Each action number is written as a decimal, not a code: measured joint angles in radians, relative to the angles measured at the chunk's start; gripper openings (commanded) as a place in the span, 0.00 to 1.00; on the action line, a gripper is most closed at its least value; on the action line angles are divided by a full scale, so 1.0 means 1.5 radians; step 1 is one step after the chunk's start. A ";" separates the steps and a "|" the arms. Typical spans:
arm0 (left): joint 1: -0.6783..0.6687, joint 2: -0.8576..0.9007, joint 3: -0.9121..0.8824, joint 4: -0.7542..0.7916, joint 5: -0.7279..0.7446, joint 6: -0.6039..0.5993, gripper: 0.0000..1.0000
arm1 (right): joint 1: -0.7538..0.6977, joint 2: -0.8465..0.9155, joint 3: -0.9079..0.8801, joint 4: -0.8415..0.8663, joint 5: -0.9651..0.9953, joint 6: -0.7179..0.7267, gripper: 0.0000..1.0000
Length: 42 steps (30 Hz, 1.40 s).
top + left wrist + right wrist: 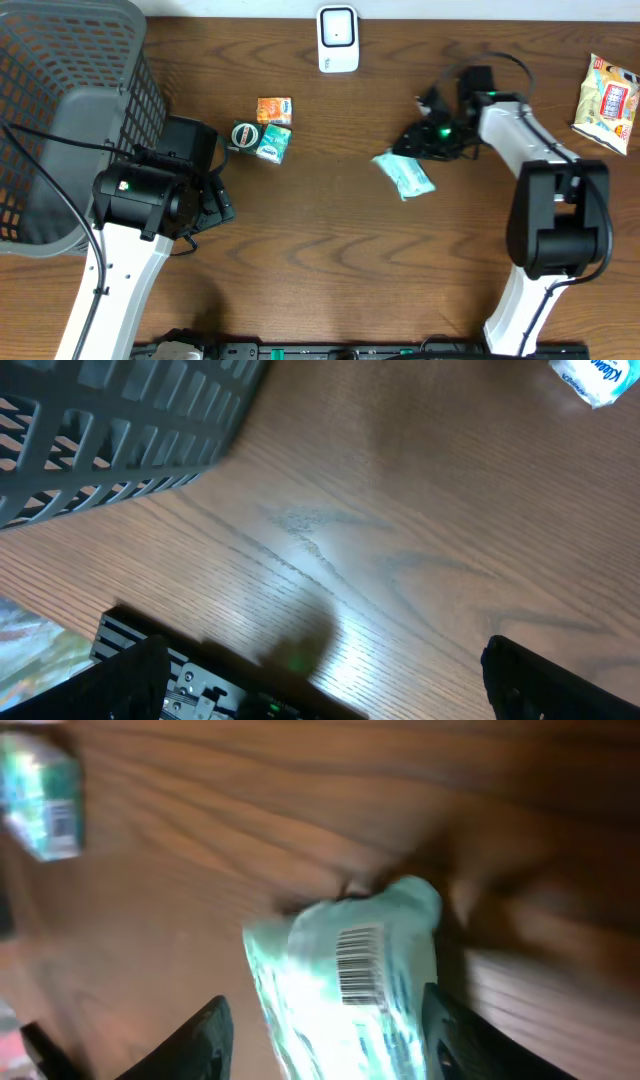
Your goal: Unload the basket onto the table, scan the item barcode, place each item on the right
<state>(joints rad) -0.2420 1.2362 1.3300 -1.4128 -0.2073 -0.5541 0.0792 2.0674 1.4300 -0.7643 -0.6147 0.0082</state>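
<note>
A teal-and-white tissue packet [405, 172] lies on the wooden table right of centre. In the right wrist view the packet [345, 990] has its barcode [360, 965] facing the camera. My right gripper [414, 146] [325, 1025] straddles the packet's near end with its jaws open. There is a gap on the left side, and the right finger [455, 1030] is close against the wrapper. The white scanner [338, 38] stands at the table's back edge. My left gripper [215, 198] [330, 690] is wide open and empty over bare wood at the left.
A grey mesh basket [60, 110] fills the left side. An orange packet [274, 109], a round tin [245, 134] and a teal box [273, 146] sit together left of centre. A snack bag [608, 100] lies at the far right.
</note>
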 measured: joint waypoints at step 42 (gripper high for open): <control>0.000 0.000 0.000 0.000 0.000 0.000 0.98 | -0.014 -0.002 -0.050 -0.081 0.026 0.050 0.54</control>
<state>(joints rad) -0.2420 1.2362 1.3300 -1.4128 -0.2073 -0.5541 0.0582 2.0651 1.3556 -0.8860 -0.5755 0.0837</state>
